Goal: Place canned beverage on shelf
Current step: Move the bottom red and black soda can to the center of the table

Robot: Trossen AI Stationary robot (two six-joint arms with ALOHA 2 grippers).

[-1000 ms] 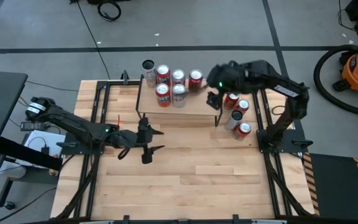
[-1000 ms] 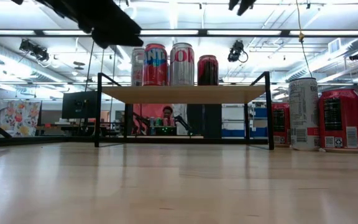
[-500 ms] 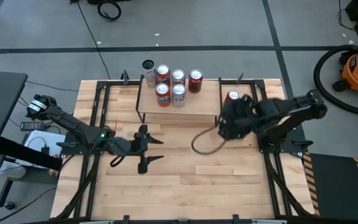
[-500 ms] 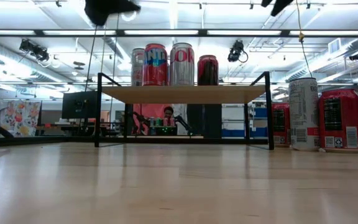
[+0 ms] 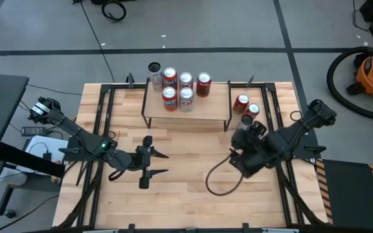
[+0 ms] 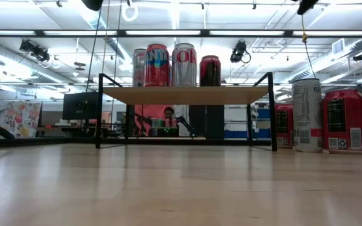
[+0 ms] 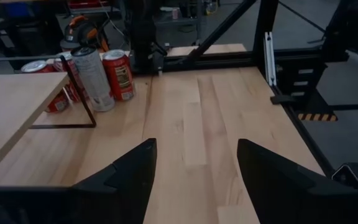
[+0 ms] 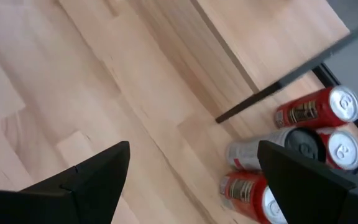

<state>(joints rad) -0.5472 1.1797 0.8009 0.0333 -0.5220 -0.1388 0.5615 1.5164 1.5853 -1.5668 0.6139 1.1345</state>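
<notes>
Hovering over bare bench (image 5: pixel 186 200) just in front of the shelf's right end with the right fingers (image 8: pixel 86 180) released and grasping nothing; waiting over the bench's left-centre, well short of the shelf (image 5: pixel 196 113), with the left fingers (image 7: pixel 129 180) likewise spread and empty; no beverage lifted yet, judging by that. Loose cans (image 8: pixel 319 106) standing packed on the bench right of the shelf, a silver can (image 8: pixel 260 152) touching or nearly touching its red neighbours; likely trouble there: closing on one means wedging a finger into a tight gap, nudging or toppling the next can, perhaps rolling it off the bench edge. Close by, the shelf's thin black front leg (image 8: pixel 272 90); risks being clipped on a careless approach, which would jolt the board and rock the shelved cans (image 5: pixel 185 79) grouped at its back left. Plenty of bare board at the front and right, so little crowding at set-down; more danger in releasing too high or tilted, tipping the tall can. Also worth watching, a cable loop (image 5: pixel 208 182) hanging from the right arm's wrist; could snag or drag during the reach.
</notes>
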